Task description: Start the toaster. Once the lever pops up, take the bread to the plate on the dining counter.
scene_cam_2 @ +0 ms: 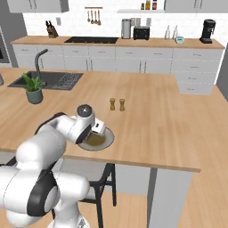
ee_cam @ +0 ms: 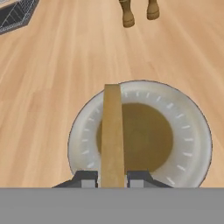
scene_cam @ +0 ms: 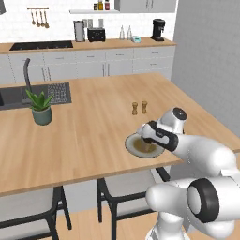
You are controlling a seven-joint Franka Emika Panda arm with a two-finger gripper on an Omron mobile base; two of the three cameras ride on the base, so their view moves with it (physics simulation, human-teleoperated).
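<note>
The fingers (ee_cam: 112,178) pinch the bread (ee_cam: 112,135) by its edge, holding the slice on edge over the plate (ee_cam: 192,131); from the hand camera it runs toward twelve o'clock across the plate's brown centre. The plate sits on the light wood bench (scene_cam: 84,136), near its front edge. Two small brown shakers (scene_cam_2: 117,104) stand beyond it at about one o'clock. The toaster (scene_cam_2: 141,32) stands on the far bench by the wall.
</note>
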